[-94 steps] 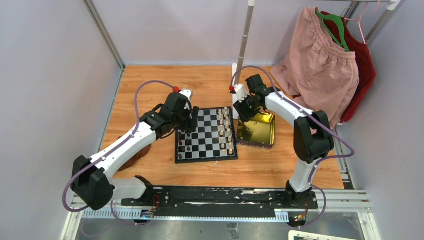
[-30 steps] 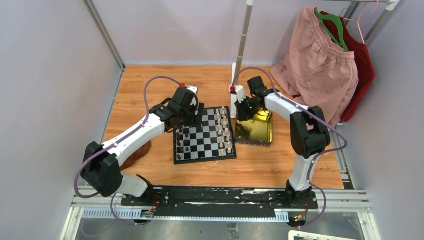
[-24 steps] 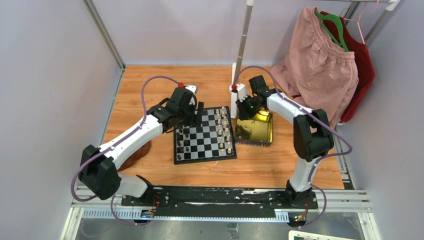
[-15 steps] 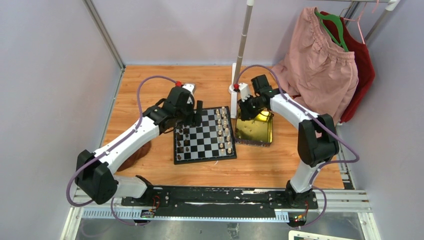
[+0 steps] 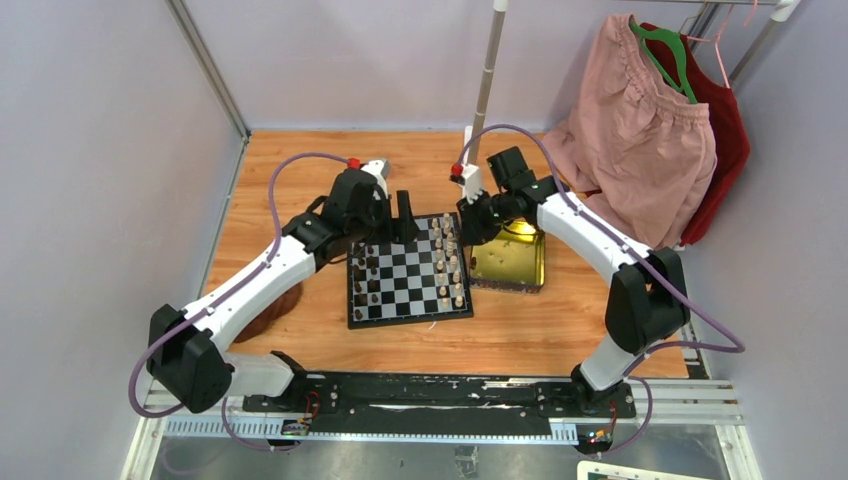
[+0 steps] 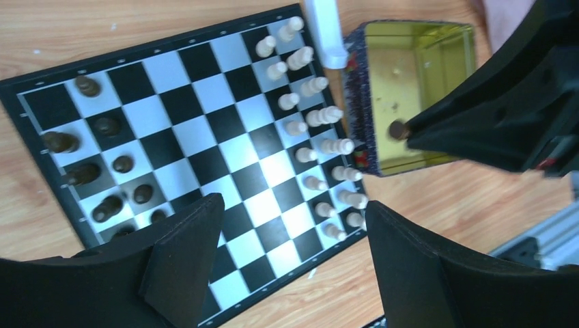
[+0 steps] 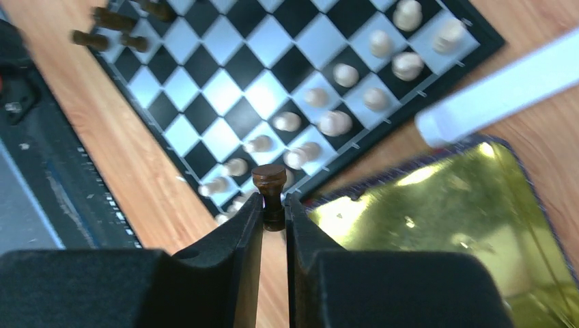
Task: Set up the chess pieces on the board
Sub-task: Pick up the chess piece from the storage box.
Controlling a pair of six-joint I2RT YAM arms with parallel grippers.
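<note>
The board (image 5: 408, 272) lies flat on the wooden table, with cream chess pieces (image 5: 452, 262) along its right columns and dark chess pieces (image 5: 367, 282) along its left columns. My right gripper (image 5: 468, 222) hangs over the gap between the board's far right corner and the gold tray (image 5: 512, 262). It is shut on a dark chess piece (image 7: 270, 179), whose flat round base sticks out past the fingertips (image 7: 254, 217). My left gripper (image 6: 290, 208) hovers open and empty above the board's far left part (image 6: 205, 137). The left wrist view shows the held dark piece (image 6: 396, 128) over the tray (image 6: 416, 75).
A white pole (image 5: 487, 80) on a white base stands just behind the board and tray. Pink clothing (image 5: 640, 130) and a red garment hang at the back right. A brown object (image 5: 272, 312) lies under my left arm. Grey walls close in both sides.
My right gripper has lifted out of the gold tray with the dark piece and swung left toward the board's far right corner. My left gripper has drawn back slightly toward the far edge, still open.
</note>
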